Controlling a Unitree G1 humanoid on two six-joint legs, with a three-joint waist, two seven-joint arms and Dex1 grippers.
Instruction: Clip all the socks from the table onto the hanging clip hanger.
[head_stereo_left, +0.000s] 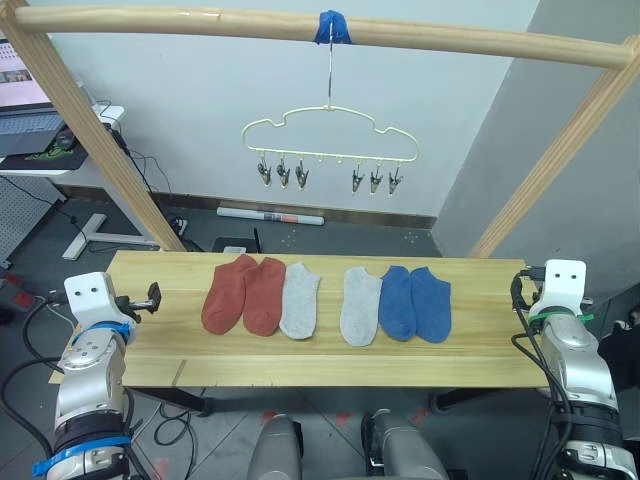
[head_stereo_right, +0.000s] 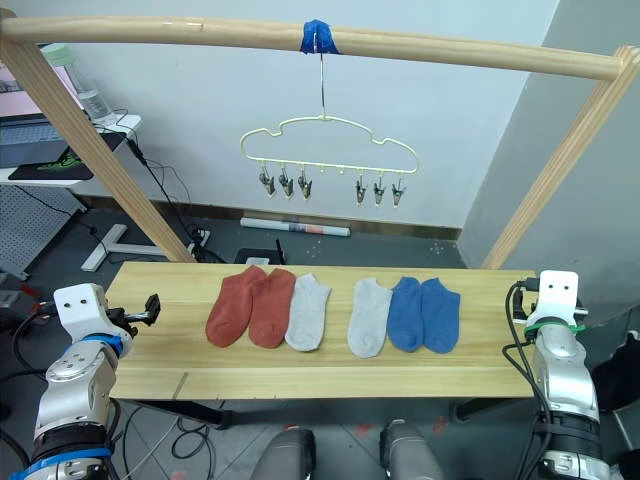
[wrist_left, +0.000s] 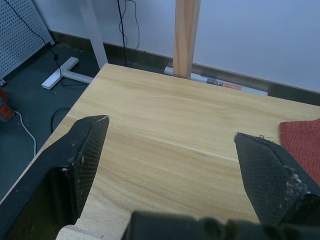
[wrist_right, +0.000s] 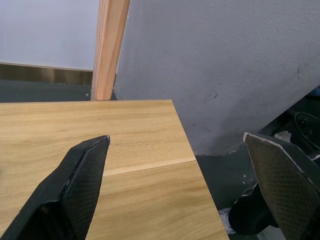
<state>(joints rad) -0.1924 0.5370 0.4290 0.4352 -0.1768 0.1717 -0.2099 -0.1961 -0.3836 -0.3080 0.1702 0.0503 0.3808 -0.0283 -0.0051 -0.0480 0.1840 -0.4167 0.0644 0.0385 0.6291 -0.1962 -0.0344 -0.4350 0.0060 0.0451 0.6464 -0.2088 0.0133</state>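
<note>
Lying mid-frame on the table (head_stereo_left: 150, 345), six socks (head_stereo_left: 325, 300) point lengthwise toward the clip hanger (head_stereo_left: 330, 140) above; left tool (wrist_left: 170, 145) spread, nearest the rust-red sock (head_stereo_left: 230, 292); right tool (wrist_right: 177, 150) spread

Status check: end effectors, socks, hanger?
Both end effectors open, left, right, at table ends. Six socks flat on table. Clip hanger empty. Nothing in the way.

Ahead of my hands I count six short fabric ankle socks: two rust-red (head_stereo_left: 244, 293), two light grey (head_stereo_left: 300, 299), two blue (head_stereo_left: 415, 303). One pale yellow cloud-shaped wire clip hanger (head_stereo_left: 330, 130) carries six small metal clips (head_stereo_left: 283, 174).
</note>
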